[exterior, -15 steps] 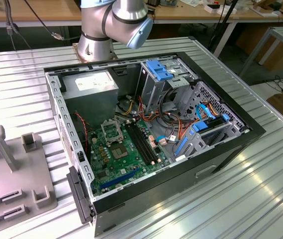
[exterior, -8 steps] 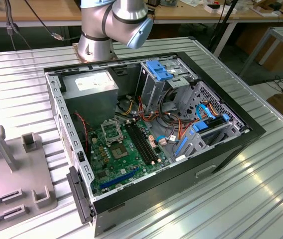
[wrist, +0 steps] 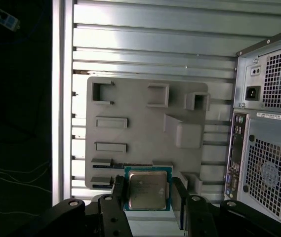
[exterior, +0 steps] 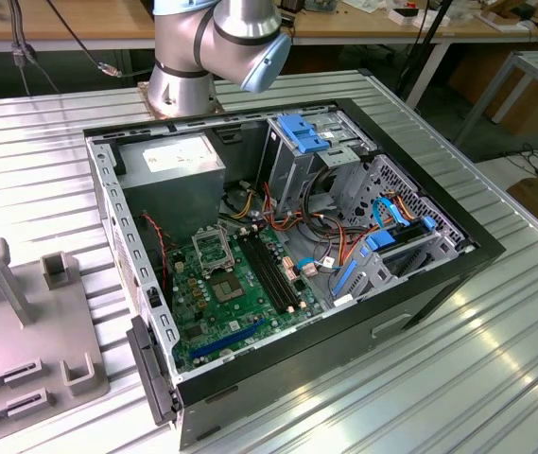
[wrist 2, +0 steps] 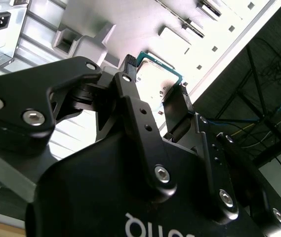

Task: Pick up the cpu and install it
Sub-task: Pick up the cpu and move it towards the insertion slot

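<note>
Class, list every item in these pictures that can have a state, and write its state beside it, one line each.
Small flat square silver-topped cpu: gripped, held above the grey moulded tray.
Black end effector: shut on the cpu.
Black computer case: lying on its side, side panel off.
Square silver-and-black socket frame: middle hollow, no chip seated.

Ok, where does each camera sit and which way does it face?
Exterior view: off the arm, looking down into the open computer case; arm joint shows.
First wrist view: at the wrist, looking down on the grey tray past the gripper.
Second wrist view: at the wrist, looking along the gripper's black links.
Both share the gripped cpu.
</note>
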